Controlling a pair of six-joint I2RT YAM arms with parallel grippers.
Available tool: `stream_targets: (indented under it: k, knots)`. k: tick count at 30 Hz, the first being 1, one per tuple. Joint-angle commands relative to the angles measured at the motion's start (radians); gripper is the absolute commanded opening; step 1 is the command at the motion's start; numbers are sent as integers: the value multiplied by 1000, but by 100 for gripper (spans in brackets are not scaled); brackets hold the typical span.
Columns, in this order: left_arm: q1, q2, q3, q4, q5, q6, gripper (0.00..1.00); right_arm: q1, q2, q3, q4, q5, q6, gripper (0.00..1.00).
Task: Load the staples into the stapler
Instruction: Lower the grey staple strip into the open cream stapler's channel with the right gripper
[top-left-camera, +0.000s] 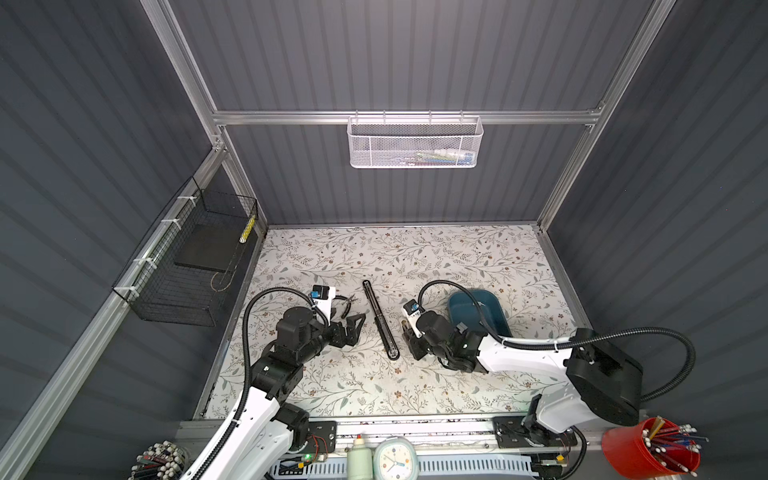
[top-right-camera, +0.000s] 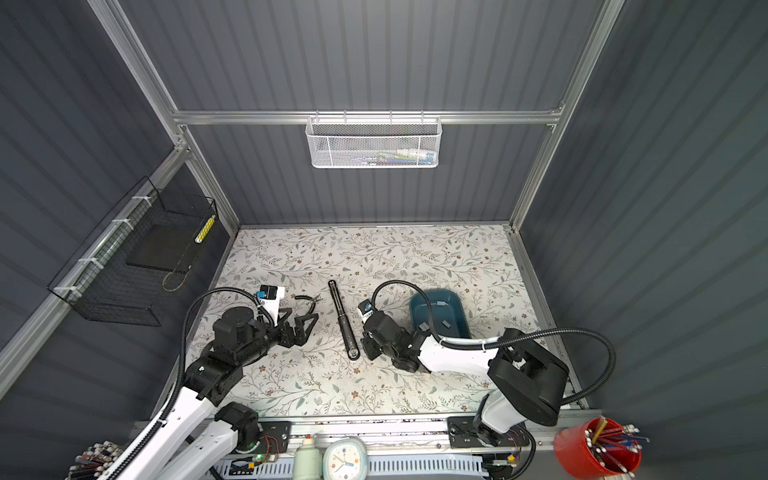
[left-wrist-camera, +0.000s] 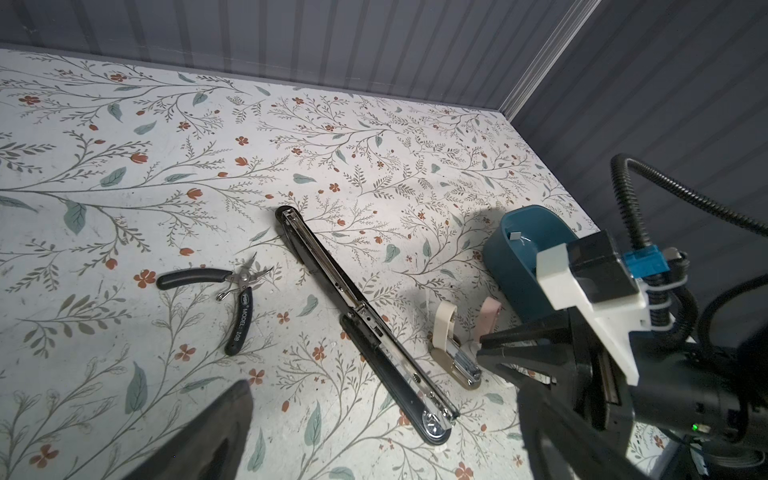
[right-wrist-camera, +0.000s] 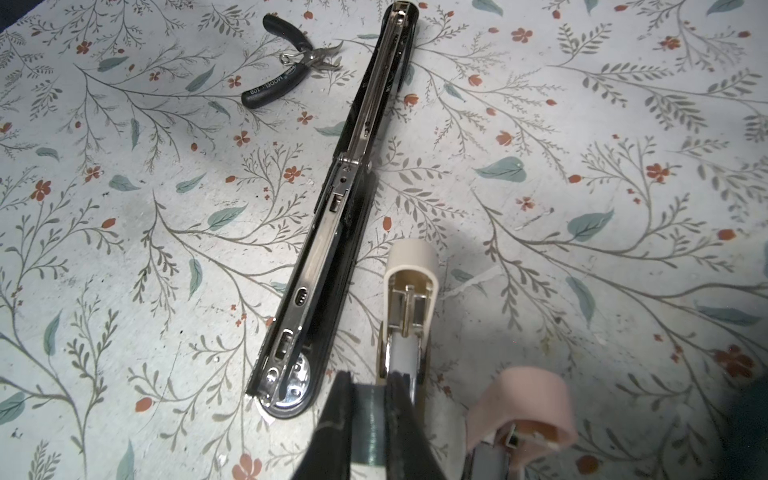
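Loading looked under way but unfinished. The right gripper (right-wrist-camera: 370, 379) had its jaws pinched narrow on a grey, finely ribbed strip (right-wrist-camera: 370, 419), apparently staples. It was poised at the front of the cream stapler (right-wrist-camera: 409, 266), which lay hinged open with its metal channel exposed. Whether the strip was seated could not be told.

More staples (top-right-camera: 444, 323), small flat grey bars, lay in the teal plastic bin (top-right-camera: 432, 292) beside that arm. The left gripper (top-right-camera: 303, 318) hovered near the pliers (top-right-camera: 306, 298), jaws wide and empty.

Between the arms the long stapler (top-right-camera: 343, 320), glossy black with a chrome rail, lay unfolded flat on the floral worktop (top-right-camera: 374, 257), with no staples evident in it. A pink stapler (right-wrist-camera: 528, 399), rounded and matt, stood open too.
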Motion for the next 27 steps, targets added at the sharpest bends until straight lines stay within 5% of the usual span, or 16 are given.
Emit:
stream_targets:
  k: [1, 27]
  knots:
    - [2, -5, 14, -13, 7, -4, 99, -8, 4, -14, 33, -23, -42, 4]
    - [2, 32, 30, 15, -11, 20, 99, -21, 0, -100, 166, -13, -79, 4]
